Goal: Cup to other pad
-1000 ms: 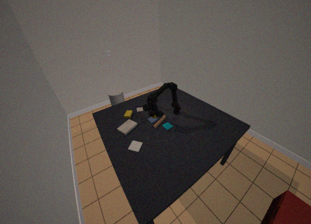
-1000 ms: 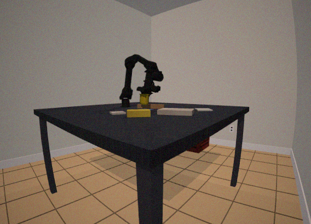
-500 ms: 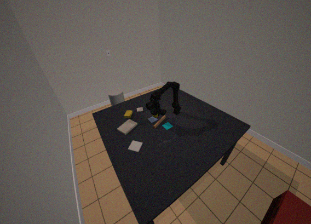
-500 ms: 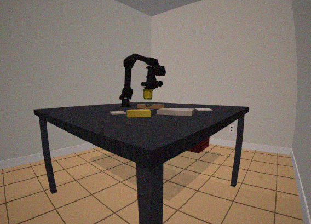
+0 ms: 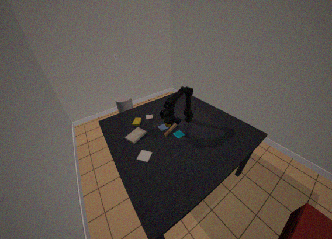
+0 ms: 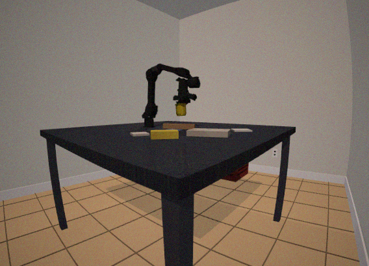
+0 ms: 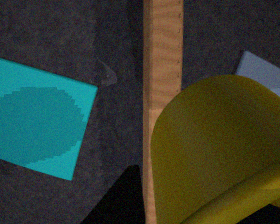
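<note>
The yellow cup is in the air, roughly upright, well above the table. My gripper is shut on it at its upper part; in the wrist view one dark finger shows left of the cup and the other is hidden. The marbles are hidden from these views. The blue pad lies on the table, partly behind the cup in the wrist view. The teal pad lies beside the wooden bar, with a dark shadow on it.
The wooden bar lies between the two pads. A yellow block, a beige block, a white tile and a small pale tile lie farther off.
</note>
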Motion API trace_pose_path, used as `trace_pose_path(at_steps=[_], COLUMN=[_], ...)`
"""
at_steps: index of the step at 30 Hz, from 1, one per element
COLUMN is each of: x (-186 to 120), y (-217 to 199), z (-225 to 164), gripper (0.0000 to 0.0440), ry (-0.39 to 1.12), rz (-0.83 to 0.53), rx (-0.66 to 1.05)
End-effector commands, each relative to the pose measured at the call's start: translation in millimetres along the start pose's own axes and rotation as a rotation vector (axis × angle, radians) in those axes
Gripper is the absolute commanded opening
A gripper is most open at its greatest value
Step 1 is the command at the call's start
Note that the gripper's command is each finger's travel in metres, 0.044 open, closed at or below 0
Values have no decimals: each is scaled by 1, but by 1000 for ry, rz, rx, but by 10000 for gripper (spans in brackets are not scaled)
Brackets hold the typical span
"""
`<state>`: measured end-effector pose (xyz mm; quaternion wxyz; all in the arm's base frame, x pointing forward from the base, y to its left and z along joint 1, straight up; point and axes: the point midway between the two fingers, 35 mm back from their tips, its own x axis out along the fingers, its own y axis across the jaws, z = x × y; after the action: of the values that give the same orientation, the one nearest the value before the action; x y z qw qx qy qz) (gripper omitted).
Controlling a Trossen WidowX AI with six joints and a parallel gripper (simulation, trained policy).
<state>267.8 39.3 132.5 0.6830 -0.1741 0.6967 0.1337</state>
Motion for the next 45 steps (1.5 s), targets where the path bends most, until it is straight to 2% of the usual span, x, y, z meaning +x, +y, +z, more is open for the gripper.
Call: trace_pose_path(at_steps=[1,23,45], x=[-3,2,52], y=[12,79,104], z=[4,17,2], gripper=[0,0,1], ry=[-28,-125,-142], rz=[-2,-10,-23], rx=[-10,-72,-32])
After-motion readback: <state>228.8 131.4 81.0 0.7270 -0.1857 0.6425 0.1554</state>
